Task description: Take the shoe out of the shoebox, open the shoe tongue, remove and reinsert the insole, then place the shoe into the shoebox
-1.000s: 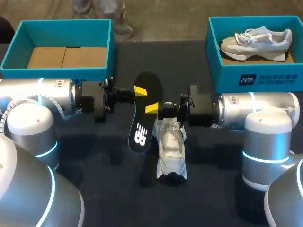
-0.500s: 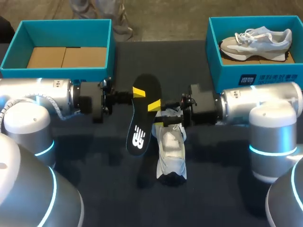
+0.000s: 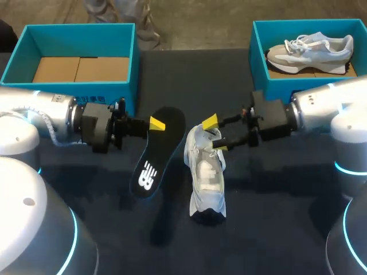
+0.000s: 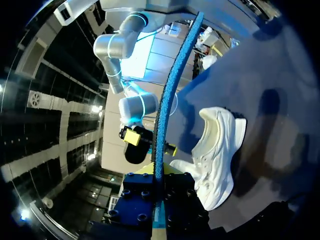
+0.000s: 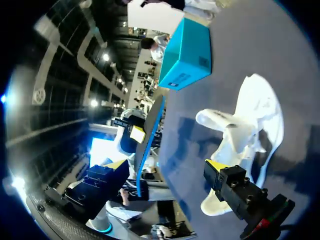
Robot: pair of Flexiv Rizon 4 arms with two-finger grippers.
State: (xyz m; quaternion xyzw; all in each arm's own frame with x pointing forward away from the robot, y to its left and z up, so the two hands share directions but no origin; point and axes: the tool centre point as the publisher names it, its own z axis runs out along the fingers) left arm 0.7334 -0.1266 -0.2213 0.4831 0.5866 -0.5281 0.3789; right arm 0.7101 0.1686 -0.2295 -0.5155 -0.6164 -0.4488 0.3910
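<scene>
Two teal shoeboxes stand at the far corners of the dark table (image 3: 189,69): the left shoebox (image 3: 80,37) shows only its brown cardboard floor, while the right shoebox (image 3: 275,89) holds a grey and white shoe (image 3: 309,48) lying on its side. Between the arms, near the table's middle, the white shoe (image 3: 207,177) rests outside both boxes, opening upward, its length running from the far side toward the near edge. The left gripper (image 3: 155,124) is clamped on the black insole (image 3: 153,157) close to its far end, one yellow tip showing against its dark face; the insole hangs clear of the table, slanting up toward the near side, just beside the white shoe and apart from it. In the left wrist view the insole is seen edge-on, a thin blue line rising out of that gripper, with the white shoe beside it. The right gripper (image 3: 215,134) has its fingers (image 3: 210,121) spread wide over the far end of the white shoe, one yellow tip past the shoe's end and the other over the shoe itself; whether either finger touches the shoe I cannot tell. In the right wrist view the shoe's tongue (image 5: 215,120) stands lifted away from the opening, ahead of that gripper
</scene>
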